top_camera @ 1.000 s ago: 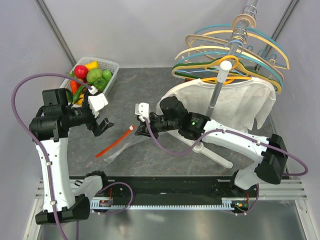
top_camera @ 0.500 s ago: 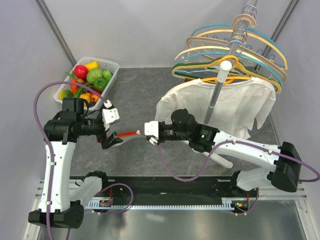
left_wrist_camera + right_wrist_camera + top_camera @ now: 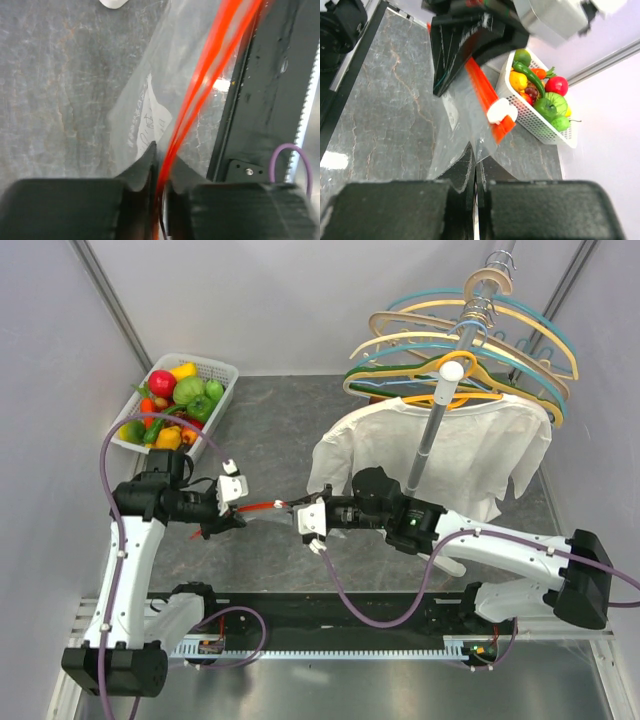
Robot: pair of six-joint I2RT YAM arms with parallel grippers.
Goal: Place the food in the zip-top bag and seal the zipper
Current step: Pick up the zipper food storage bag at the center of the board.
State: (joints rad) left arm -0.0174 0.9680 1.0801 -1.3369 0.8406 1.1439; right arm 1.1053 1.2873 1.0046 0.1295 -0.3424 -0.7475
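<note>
The zip-top bag (image 3: 262,518) hangs stretched between my two grippers above the table. My left gripper (image 3: 162,162) has its jaws closed round the red-orange zipper (image 3: 210,65) partway along its length. My right gripper (image 3: 476,156) is shut on the clear plastic (image 3: 455,120) just below the zipper (image 3: 482,87), near its white slider (image 3: 501,111). The food (image 3: 175,390), red, green, yellow and orange pieces, lies in the white lattice basket (image 3: 222,368) at the back left, also seen as food (image 3: 545,97) in the right wrist view.
A hanger stand (image 3: 455,370) with several coloured hangers and a white shirt (image 3: 470,450) fills the back right. The black base rail (image 3: 350,612) runs along the near edge, close under the bag (image 3: 260,100).
My left gripper swung right and down to the zipper and closed on it. My right gripper held the bag nearly in place, pulling the zipper edge taut.
</note>
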